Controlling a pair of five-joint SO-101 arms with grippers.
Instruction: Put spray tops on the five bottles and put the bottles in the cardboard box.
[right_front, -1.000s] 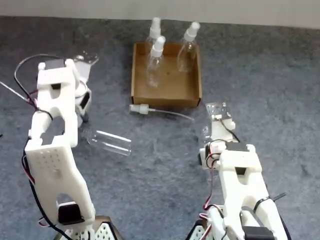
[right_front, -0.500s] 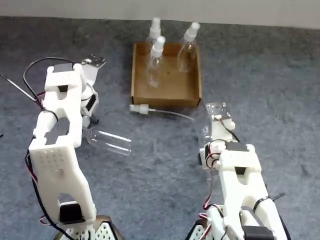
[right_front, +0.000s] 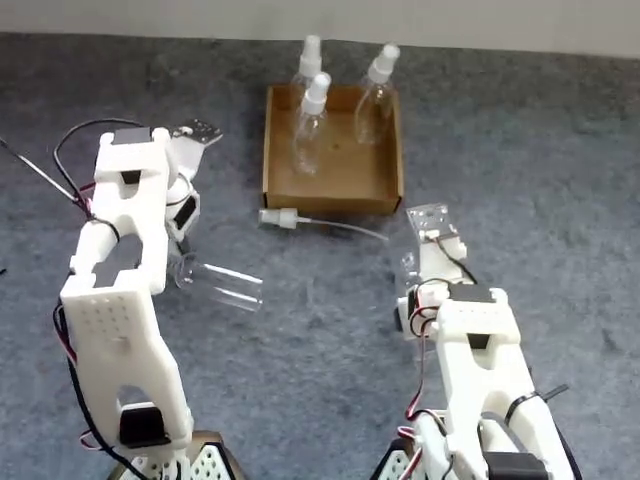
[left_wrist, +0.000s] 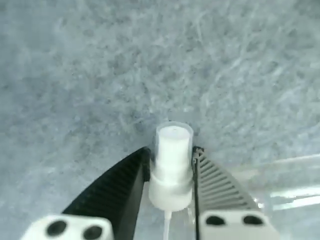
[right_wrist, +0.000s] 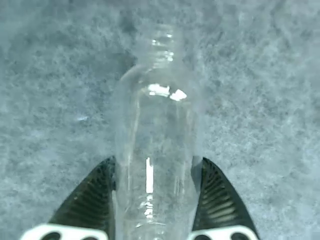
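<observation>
Spray top (left_wrist: 172, 175), bottle (right_wrist: 152, 115) held near cardboard box (right_front: 333, 197)
Left gripper (left_wrist: 171, 154) clamps the top; right gripper (right_wrist: 155, 165) clamps the uncapped bottle.

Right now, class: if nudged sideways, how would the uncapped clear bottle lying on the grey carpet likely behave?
The lying bottle is round-bodied, so it would probably roll rather than slide, though the fuzzy carpet may slow it. It looks empty, so likely light and easily knocked away. Its smooth clear wall might slip in a pinch.
</observation>
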